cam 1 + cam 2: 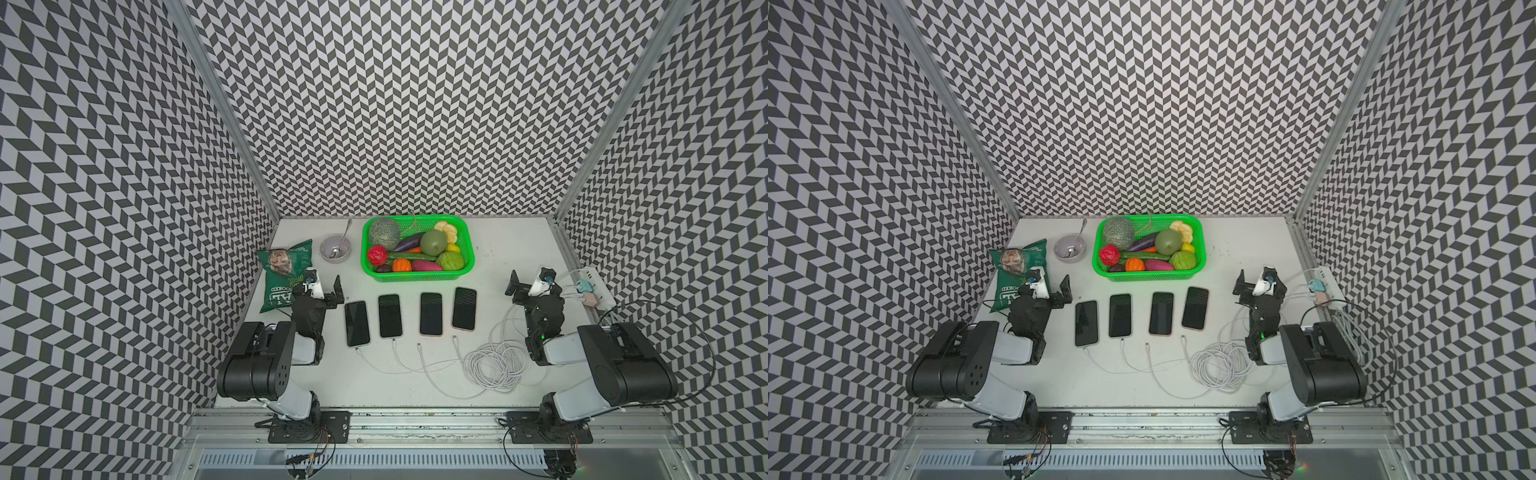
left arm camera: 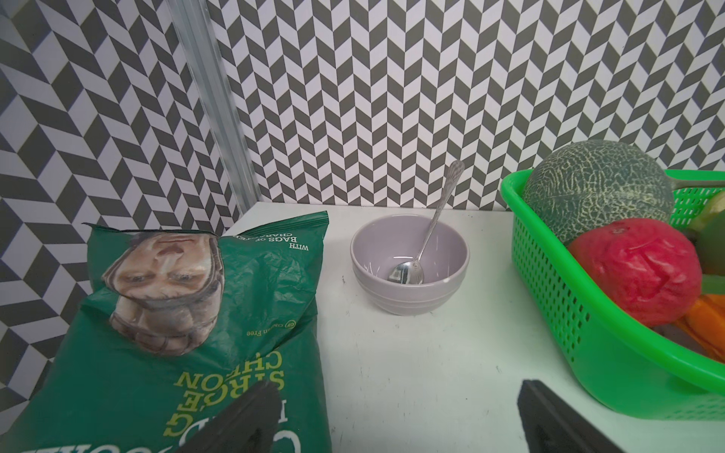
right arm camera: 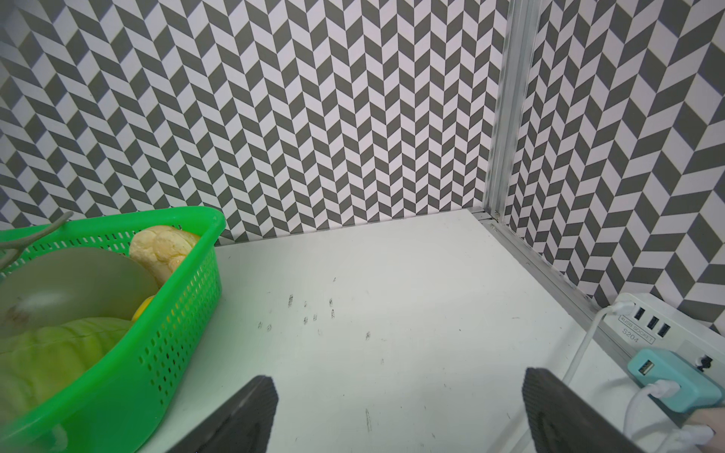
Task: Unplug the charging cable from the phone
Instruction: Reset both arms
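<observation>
Fingers (image 2: 251,415) apart on both: left hand (image 1: 326,293) by crisp bag (image 1: 282,274), right hand (image 1: 525,286) near power strip (image 3: 643,333), seemingly level, empty.

Overhead stereo pair; low wrist cameras

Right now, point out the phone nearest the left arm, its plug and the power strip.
phone nearest the left arm (image 1: 357,318): in a top view, screen middle.
plug (image 1: 357,349): in a top view, white connector.
power strip (image 3: 632,333): right wrist view, labelled white face.
</observation>
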Robot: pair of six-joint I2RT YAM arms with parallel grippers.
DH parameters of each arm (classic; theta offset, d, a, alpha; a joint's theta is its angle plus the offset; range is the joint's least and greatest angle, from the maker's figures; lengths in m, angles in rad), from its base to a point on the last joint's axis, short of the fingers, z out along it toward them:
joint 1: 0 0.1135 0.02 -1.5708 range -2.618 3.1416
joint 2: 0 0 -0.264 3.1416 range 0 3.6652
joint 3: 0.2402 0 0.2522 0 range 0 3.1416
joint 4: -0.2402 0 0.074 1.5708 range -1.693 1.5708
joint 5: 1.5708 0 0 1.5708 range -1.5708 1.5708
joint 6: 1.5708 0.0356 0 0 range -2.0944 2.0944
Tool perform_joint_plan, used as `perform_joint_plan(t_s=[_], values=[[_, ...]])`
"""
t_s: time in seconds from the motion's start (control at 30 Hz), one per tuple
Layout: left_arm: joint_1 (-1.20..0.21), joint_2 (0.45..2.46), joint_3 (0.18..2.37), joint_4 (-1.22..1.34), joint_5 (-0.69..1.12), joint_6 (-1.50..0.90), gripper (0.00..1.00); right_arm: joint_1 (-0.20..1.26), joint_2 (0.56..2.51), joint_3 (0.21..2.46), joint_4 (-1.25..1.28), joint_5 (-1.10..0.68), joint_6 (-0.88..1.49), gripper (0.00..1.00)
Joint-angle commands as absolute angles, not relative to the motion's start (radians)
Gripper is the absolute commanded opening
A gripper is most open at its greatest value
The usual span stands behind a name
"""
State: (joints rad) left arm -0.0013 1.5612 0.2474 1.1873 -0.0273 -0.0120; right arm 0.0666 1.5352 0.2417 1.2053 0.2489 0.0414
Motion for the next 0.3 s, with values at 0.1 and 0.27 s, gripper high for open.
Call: perform_joint_plan(t_s=[0.1,0.27], values=[[-0.003,1.552,0.272,1.198,-0.015,0.006,1.00,0.064,1.530,0.262,1.227,0.235,0.031,1.00],[-0.002,1.553,0.271,1.204,-0.012,0.005,1.00,0.067,1.528,0.260,1.227,0.235,0.029,1.00]])
